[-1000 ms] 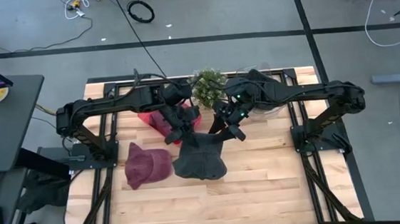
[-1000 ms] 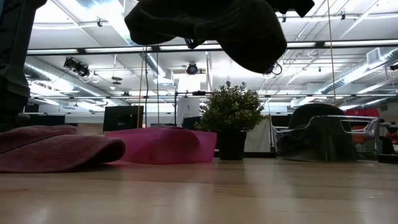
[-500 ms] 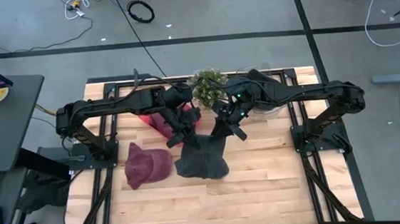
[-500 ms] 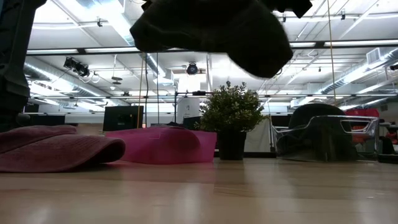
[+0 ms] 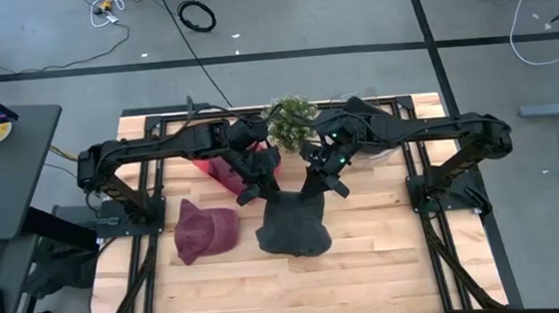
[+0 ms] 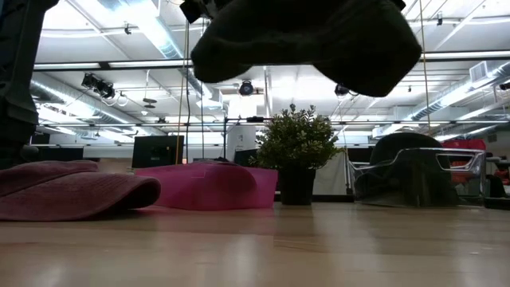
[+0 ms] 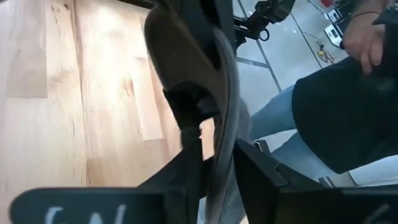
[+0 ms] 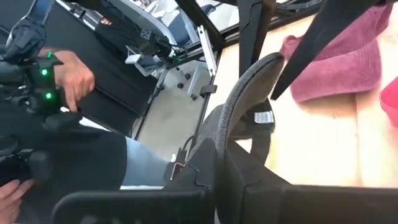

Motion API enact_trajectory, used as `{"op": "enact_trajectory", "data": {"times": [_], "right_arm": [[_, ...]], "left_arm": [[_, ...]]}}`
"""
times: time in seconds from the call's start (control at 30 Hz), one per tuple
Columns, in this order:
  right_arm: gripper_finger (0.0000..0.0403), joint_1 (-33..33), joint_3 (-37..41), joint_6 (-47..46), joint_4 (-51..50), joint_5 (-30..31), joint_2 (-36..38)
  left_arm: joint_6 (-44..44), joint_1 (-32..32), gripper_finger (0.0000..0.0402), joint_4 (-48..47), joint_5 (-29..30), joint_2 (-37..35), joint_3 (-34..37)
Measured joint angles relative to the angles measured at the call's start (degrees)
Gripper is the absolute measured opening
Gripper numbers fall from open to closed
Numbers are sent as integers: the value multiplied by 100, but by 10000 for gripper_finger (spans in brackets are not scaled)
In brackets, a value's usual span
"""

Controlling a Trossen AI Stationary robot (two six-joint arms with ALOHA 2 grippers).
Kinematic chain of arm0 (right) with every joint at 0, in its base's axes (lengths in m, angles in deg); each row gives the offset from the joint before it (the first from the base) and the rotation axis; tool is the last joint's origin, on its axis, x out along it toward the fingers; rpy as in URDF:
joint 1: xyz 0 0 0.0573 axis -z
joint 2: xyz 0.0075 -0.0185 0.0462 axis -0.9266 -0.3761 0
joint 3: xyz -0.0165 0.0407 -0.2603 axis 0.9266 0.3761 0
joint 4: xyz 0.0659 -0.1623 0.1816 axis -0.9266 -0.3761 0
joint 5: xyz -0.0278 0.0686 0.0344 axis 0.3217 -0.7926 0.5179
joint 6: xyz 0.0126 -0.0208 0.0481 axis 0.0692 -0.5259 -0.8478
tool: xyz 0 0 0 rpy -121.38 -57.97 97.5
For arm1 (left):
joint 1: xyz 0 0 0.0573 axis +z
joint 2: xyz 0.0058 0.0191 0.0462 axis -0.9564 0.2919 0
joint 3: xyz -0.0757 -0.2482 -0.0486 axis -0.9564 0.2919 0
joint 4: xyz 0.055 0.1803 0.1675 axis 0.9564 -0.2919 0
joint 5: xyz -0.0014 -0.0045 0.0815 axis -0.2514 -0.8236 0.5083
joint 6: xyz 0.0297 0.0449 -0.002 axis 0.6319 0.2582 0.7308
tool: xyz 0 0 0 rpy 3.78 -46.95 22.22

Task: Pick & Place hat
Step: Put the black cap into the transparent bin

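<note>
High view shows you the dark hat (image 5: pixel 292 225) hanging between both arms above the middle of the table (image 5: pixel 368 269), clear of the wood. Your left pincer (image 5: pixel 259 191) is opening at the hat's edge on one side and your right pincer (image 5: pixel 324 186) is clamped on the opposite edge, so the fabric sags below the two of them.

To place it well, keep the right arm steady and lower it gently; if it drops fast, the hat will tip and fold. Let the crown settle on the wood before you release the right side, I judge.

For room, the maroon hat (image 5: pixel 205 230) lies just beside the hanging one on the left arm's side, and the pink bin (image 5: pixel 223 173) sits behind the left pincer near the potted plant (image 5: pixel 292 121). The front half of the table and the right arm's side offer open wood, so steer that way, away from the maroon hat.
</note>
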Motion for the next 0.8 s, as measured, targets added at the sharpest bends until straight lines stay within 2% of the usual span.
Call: {"op": "enact_trajectory", "data": {"times": [0.23,0.43,0.53,0.8], "right_arm": [[4,109,0,145,-578,325,385],[4,293,0,143,-1265,881,1042],[4,439,0,145,-1745,1313,1488],[4,995,0,92,-2838,2760,2714]], "left_arm": [[-32,80,135,-135,416,-229,0],[9,263,151,-418,1513,-682,0],[0,327,149,-521,1949,-944,0],[-39,348,142,-534,2676,-1540,0]]}}
